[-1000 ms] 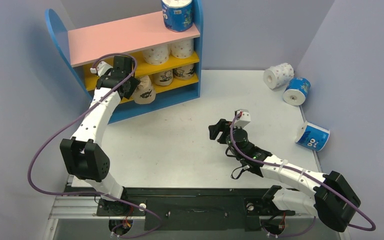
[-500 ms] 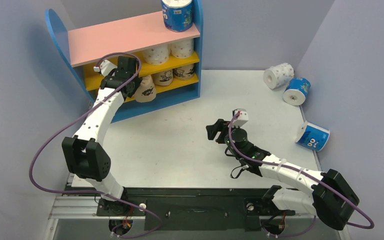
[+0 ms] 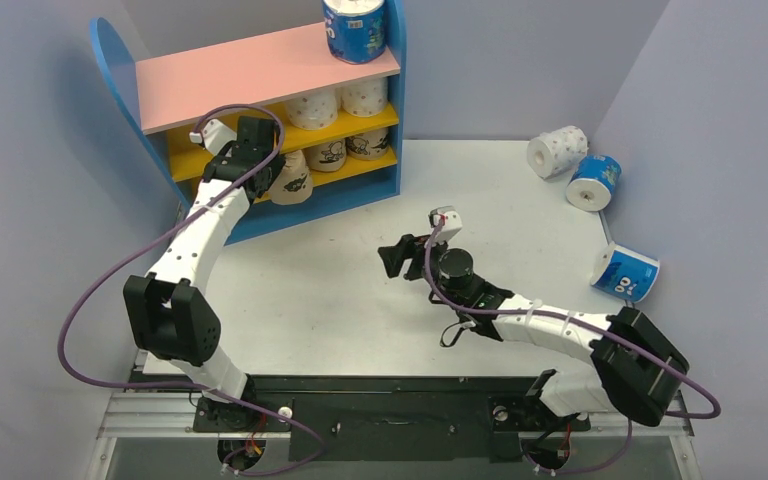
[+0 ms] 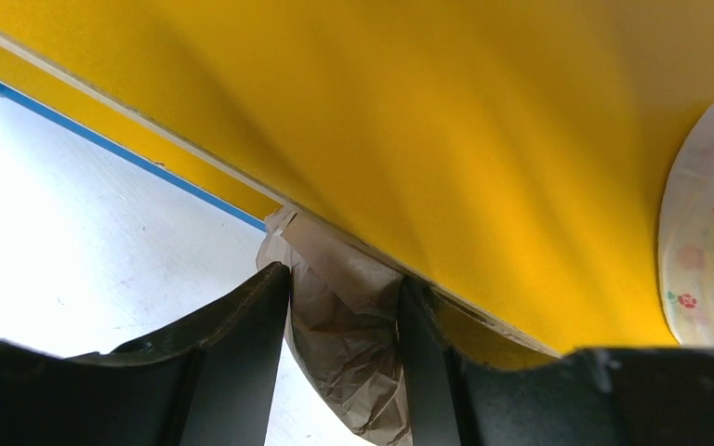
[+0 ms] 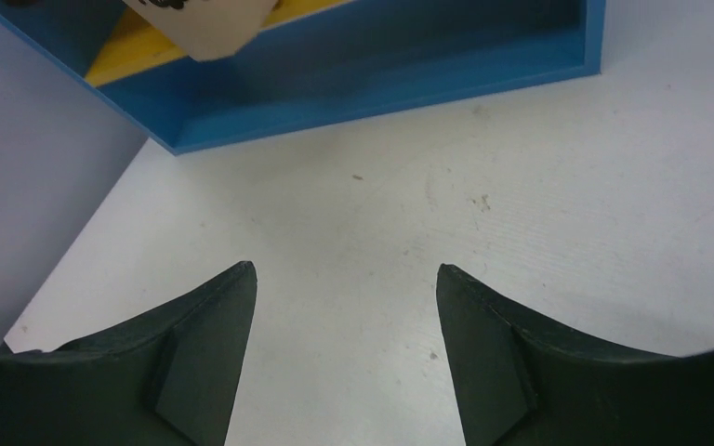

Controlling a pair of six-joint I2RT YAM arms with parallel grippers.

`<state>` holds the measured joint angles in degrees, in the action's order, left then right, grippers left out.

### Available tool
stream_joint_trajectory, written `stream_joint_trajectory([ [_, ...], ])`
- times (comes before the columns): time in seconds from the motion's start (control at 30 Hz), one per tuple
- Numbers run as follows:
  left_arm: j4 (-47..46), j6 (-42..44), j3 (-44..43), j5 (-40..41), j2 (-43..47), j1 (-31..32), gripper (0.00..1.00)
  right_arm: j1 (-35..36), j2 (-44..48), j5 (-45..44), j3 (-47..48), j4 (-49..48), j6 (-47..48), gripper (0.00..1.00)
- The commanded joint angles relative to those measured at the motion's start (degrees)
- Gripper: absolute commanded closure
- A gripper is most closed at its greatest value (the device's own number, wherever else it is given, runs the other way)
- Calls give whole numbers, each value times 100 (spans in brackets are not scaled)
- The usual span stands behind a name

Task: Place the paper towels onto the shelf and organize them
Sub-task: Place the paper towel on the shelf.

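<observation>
Left end effector [image 4: 344, 283] is clamped on the tan roll [image 3: 292, 182]. The contact shows in the left wrist view and from above. The top view places that roll at the front edge of the shelf's [image 3: 260, 70] lower yellow board. Right end effector [image 5: 344, 269] stands apart, nothing between, over the worktop [image 3: 340, 290].

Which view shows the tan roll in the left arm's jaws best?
The top external view: most of the tan roll shows, with its black print. The left wrist view shows only crumpled wrapper between the jaws; the right wrist view, only one corner.
</observation>
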<state>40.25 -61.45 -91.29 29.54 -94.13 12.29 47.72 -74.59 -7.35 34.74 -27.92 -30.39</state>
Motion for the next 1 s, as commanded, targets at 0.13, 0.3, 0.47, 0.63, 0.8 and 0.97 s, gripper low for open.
stream_joint_trajectory([
  [0.13,-1186,140,-25,493,195,-120,56,196,-1772,325,1173,-2619,759,23],
  [0.3,-1186,132,-13,471,193,-127,55,267,-2809,383,1994,-2891,1109,23],
  [0.47,-1140,32,-12,381,174,-123,55,272,-3667,230,2885,-3276,1023,24],
  [0.63,-1097,19,-31,317,167,-141,55,277,-4403,332,3787,-3313,904,26],
  [0.8,-1088,19,-81,217,187,-142,55,287,-4991,339,4450,-3326,826,28],
  [0.97,-1074,15,-100,145,194,-137,55,307,-5339,226,5043,-3220,770,31],
])
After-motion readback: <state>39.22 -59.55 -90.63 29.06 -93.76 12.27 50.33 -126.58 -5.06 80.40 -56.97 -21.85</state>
